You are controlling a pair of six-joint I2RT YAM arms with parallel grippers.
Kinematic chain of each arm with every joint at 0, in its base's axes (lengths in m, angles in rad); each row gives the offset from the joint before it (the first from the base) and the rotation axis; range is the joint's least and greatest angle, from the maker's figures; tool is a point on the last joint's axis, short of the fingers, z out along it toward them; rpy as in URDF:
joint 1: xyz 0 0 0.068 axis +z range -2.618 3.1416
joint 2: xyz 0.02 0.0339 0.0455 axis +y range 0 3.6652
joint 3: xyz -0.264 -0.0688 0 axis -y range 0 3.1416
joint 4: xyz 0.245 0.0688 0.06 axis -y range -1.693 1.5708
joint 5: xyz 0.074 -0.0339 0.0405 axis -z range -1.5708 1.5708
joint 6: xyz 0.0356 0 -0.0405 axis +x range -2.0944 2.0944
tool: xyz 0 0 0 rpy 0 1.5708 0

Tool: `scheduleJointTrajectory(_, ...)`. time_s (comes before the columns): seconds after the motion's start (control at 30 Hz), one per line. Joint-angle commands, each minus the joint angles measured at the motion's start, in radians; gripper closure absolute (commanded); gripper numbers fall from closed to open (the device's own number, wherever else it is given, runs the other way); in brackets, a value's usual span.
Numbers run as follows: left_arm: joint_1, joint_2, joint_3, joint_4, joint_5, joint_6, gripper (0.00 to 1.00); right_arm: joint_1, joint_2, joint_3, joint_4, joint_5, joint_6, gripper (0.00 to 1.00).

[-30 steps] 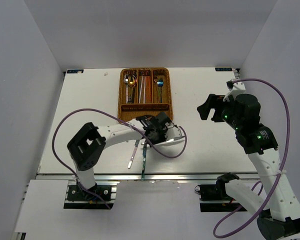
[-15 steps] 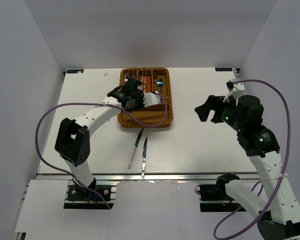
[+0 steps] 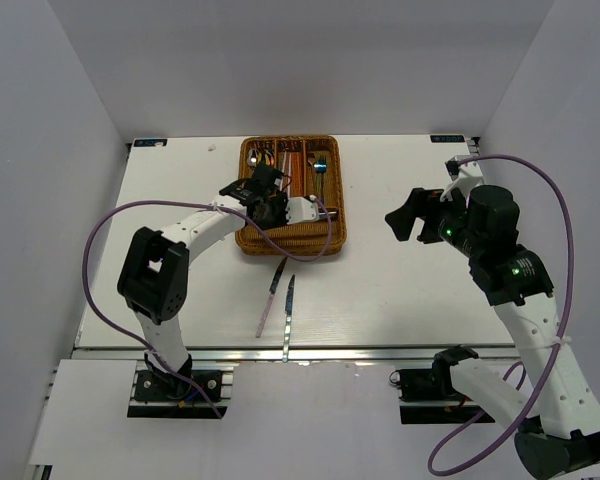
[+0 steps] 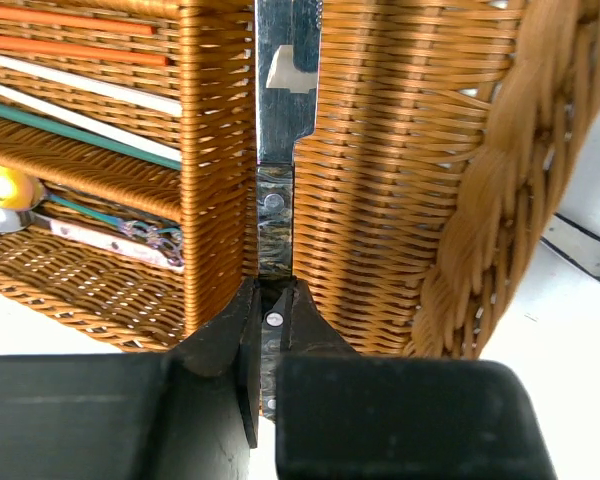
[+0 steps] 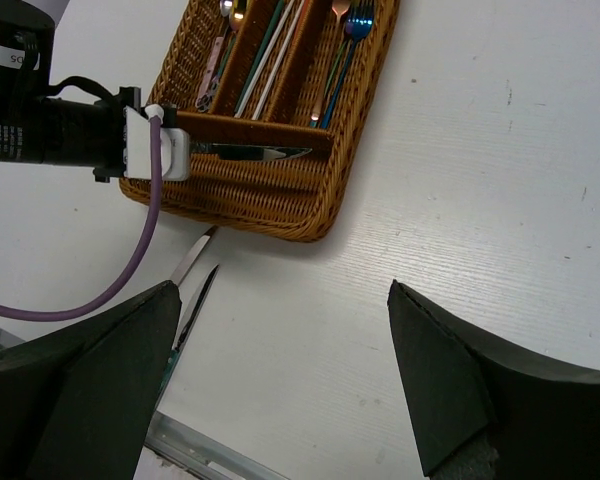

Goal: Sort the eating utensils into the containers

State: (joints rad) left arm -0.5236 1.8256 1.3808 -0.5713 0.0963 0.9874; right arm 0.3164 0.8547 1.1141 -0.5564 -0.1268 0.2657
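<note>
The left gripper (image 4: 268, 312) is pinching a shiny, dark-handled knife (image 4: 276, 170) inside the tray's (image 5: 270, 205) crosswise slot (image 4: 380, 200). The right gripper (image 5: 281, 290) is gaping empty.

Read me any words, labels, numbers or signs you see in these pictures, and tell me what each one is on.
Nothing reads clearly.
White sticker on the left arm: dark characters, too blurred and cut off to read.
Corner labels on the table: too small to read.
Wicker tray and knife: no lettering.
</note>
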Motion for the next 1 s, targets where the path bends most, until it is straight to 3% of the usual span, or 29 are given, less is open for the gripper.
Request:
scheduleJointTrajectory(0.0,0.005,-0.012,0.023,-0.021,0.052,0.002,0.85,0.004,-0.005,0.013,0.038,-0.007,-0.003,0.11)
scheduleJointTrajectory(0.23,0.011,-0.035,0.024,-0.038,0.06,-0.027,0.74,0.006,-0.006,0.018,0.033,0.003,-0.008,0.11)
scheduleJointTrajectory(0.3,0.011,-0.052,0.017,-0.019,0.039,-0.042,0.02,0.006,-0.006,0.016,0.035,0.003,-0.008,0.11)
scheduleJointTrajectory(0.5,0.008,-0.135,0.052,0.001,0.002,-0.118,0.02,0.006,-0.003,0.019,0.036,0.006,-0.011,0.11)
scheduleJointTrajectory(0.6,0.007,-0.173,0.083,0.118,-0.151,-0.35,0.02,0.004,-0.002,0.016,0.041,0.006,-0.01,0.11)
scheduleJointTrajectory(0.63,0.007,-0.169,0.172,0.123,-0.39,-0.677,0.02,0.006,-0.002,0.013,0.042,0.006,-0.01,0.11)
scheduleJointTrajectory(0.7,0.007,-0.163,0.216,0.034,-0.406,-0.754,0.02,0.006,-0.002,0.01,0.044,0.006,-0.01,0.11)
scheduleJointTrajectory(0.73,0.007,-0.157,0.292,-0.02,-0.4,-0.905,0.02,0.006,-0.002,0.009,0.044,0.004,-0.01,0.11)
scheduleJointTrajectory(0.77,0.004,-0.158,0.311,-0.124,-0.317,-0.964,0.02,0.004,-0.002,0.006,0.043,0.001,-0.01,0.11)
scheduleJointTrajectory(0.83,-0.009,-0.181,0.278,-0.176,-0.274,-1.146,0.02,0.006,-0.003,0.006,0.042,-0.002,-0.01,0.11)
scheduleJointTrajectory(0.97,-0.094,-0.343,-0.096,-0.127,-0.361,-1.364,0.02,0.006,-0.003,-0.007,0.041,-0.03,-0.008,0.11)
